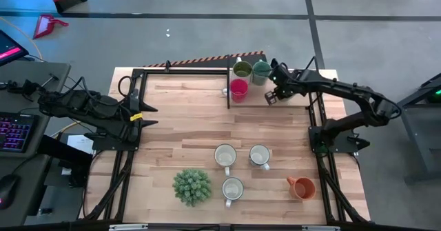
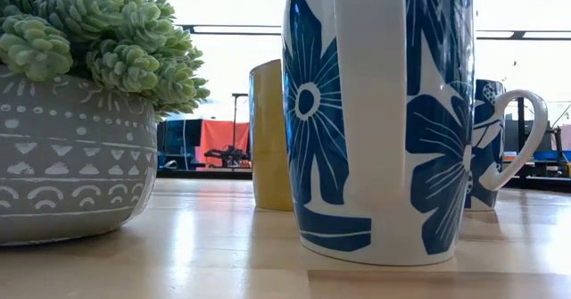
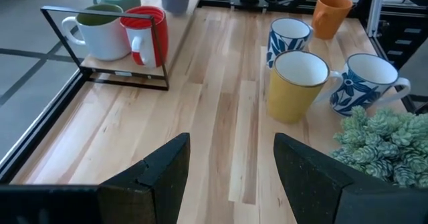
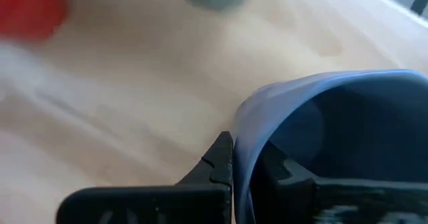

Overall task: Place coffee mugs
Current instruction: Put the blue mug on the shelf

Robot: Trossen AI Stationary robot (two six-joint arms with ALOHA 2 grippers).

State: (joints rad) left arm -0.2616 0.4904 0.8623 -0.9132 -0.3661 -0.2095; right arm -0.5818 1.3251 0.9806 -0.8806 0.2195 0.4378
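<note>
- Gripping the rim of a blue-grey ceramic mug (image 4: pixel 348 130), the right gripper (image 1: pixel 274 86) was at the far side of the pale wooden surface (image 1: pixel 186 121), over the black-framed tray (image 3: pixel 120 77); its fingers were clamped on the mug's wall, one inside and one outside.
- On the tray stood three round handled mugs: an olive green one (image 1: pixel 242 69), a teal green one (image 1: pixel 261 69) and a red one (image 1: pixel 238 88), the red nearer the middle of the surface.
- Three white mugs stood near the front: one (image 1: pixel 224 155) beside another (image 1: pixel 259 155), and a third (image 1: pixel 232 188) in front of them; the wrist view showed two with blue flower patterns and one yellow outside.
- An orange mug (image 1: pixel 303 187) stood upright toward the front right.
- A spiky green potted plant (image 1: pixel 191 187) in a grey patterned pot sat just left of the front white mug.
- The left gripper (image 1: pixel 146 116) waited at the left edge, its fingers (image 3: pixel 160 177) partly open and holding nothing.
</note>
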